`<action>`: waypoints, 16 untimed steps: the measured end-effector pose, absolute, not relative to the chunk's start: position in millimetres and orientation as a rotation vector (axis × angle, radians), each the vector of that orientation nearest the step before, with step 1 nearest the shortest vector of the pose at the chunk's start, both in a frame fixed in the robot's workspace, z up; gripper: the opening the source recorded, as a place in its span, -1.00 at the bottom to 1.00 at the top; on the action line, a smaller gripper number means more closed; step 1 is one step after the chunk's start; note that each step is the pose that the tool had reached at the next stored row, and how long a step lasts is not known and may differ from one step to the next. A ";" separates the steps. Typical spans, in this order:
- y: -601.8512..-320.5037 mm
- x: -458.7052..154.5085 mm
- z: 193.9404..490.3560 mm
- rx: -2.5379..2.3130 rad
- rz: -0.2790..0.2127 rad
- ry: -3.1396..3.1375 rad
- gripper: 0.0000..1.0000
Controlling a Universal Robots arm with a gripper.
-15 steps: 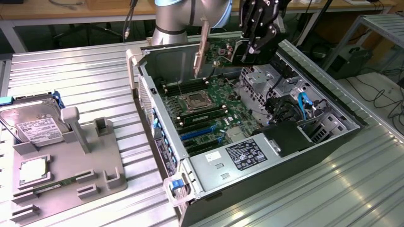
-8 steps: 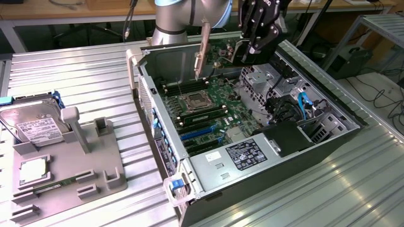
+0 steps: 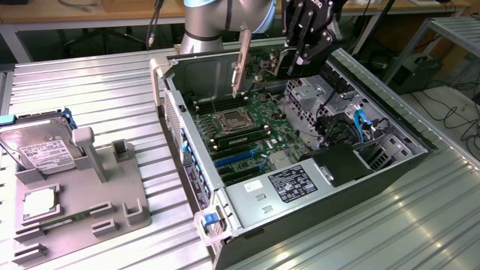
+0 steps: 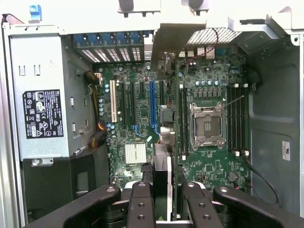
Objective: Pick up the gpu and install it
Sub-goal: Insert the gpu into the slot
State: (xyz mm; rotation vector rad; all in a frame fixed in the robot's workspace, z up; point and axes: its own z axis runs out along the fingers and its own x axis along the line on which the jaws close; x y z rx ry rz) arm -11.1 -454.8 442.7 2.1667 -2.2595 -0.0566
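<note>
Jaws grip gpu (image 4: 163, 175); power-supply label (image 4: 42, 114) illegible

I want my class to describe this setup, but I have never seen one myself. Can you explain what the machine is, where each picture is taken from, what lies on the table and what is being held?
The machine is a single robot arm ending in a black gripper, its mechanical hand. The exterior view comes from a camera off the arm, looking down on a ribbed metal table. The wrist view comes from a camera on the arm's wrist, looking past the fingers into an open computer case.

The gripper is shut on the gpu, a thin card held above the motherboard. Beside the case, on the exterior view's left, a grey holder carries a hard drive and a small silver chip.
</note>
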 end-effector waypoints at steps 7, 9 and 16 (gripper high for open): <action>-454.8 -13.0 435.5 2.191 -0.046 -2.246 -0.45; -454.8 -13.0 434.0 2.195 -0.043 -2.245 -0.45; -454.8 -13.5 431.5 2.203 -0.042 -2.238 -0.45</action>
